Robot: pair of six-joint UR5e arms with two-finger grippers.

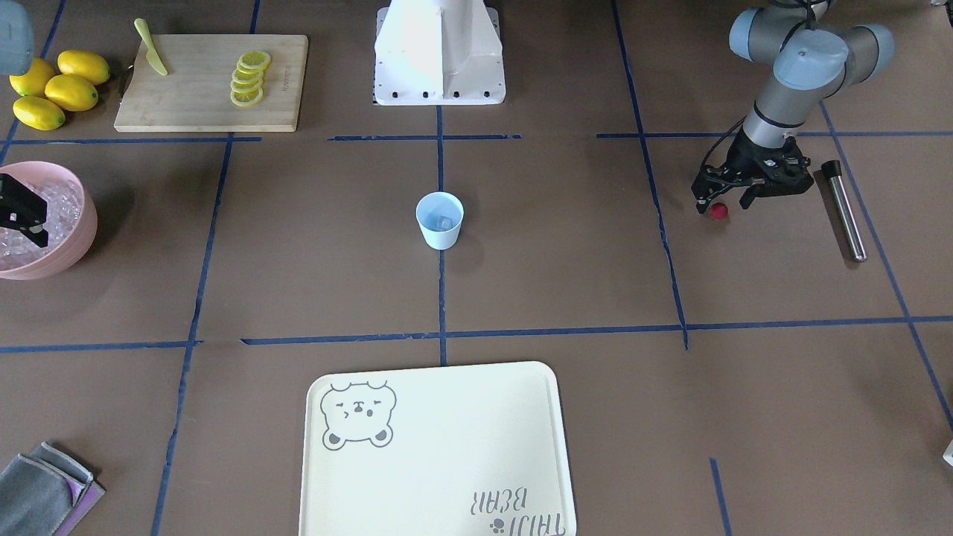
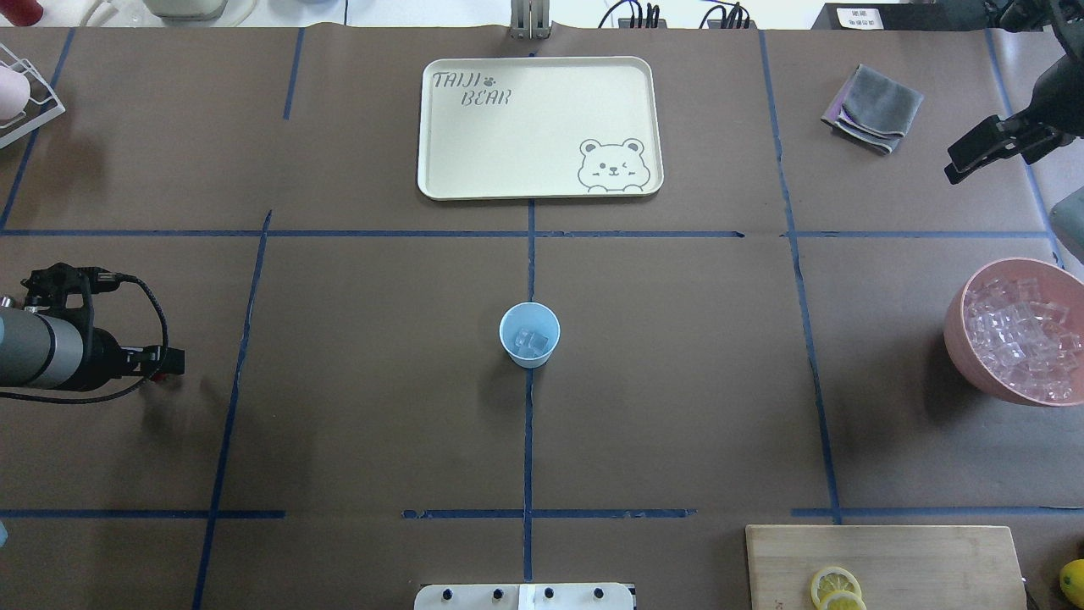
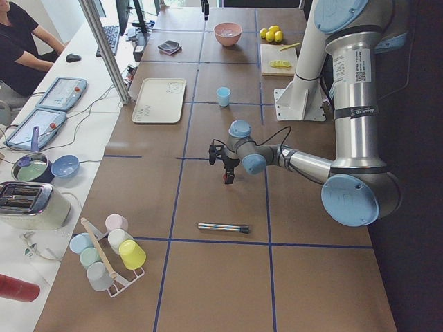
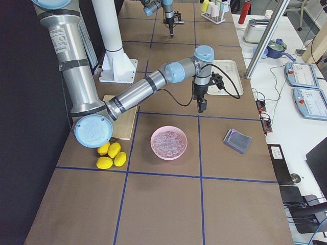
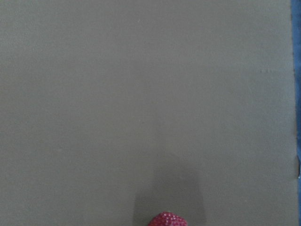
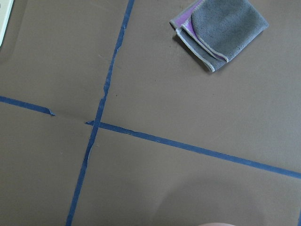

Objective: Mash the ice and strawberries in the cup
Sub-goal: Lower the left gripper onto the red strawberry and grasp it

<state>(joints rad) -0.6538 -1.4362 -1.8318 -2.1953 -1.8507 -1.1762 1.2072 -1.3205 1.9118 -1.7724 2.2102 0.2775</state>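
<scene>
The cup [image 1: 439, 219] stands upright at the middle of the table and serves as the landmark. From the front-facing view, going near to far: nearest the camera, before the cup, lies the cream bear tray [image 1: 439, 454], cut off by the bottom edge, and off to that view's left of it a folded grey cloth [image 1: 46, 487], also clipped by the frame.

Inside the cup sits the ice [image 2: 532, 341], a few clear cubes (their count is hard to make out).

Level with the cup, well apart toward the robot's left, the left gripper [image 1: 721, 201] is low over the table with its fingers spread, and the strawberry [image 1: 718, 211] lies on the table between the fingertips; whether either pad touches it cannot be told. The left wrist camera catches only the berry's top at its bottom edge. Just beyond that gripper, farther from the cup, lies a metal muddler [image 1: 843, 211].

On the cup's other side, well apart, the pink bowl [image 1: 74, 238] of ice is cut by the frame edge. The right gripper [image 2: 987, 151] hangs in the air past that bowl, its fingers spread wide and empty (only a dark fragment shows in the front view).

Behind the cup, toward the robot's base, are the cutting board [image 1: 201, 104] with lemon slices [image 1: 248, 77] and a knife [image 1: 150, 48], with whole lemons [image 1: 56, 89] beside it.
</scene>
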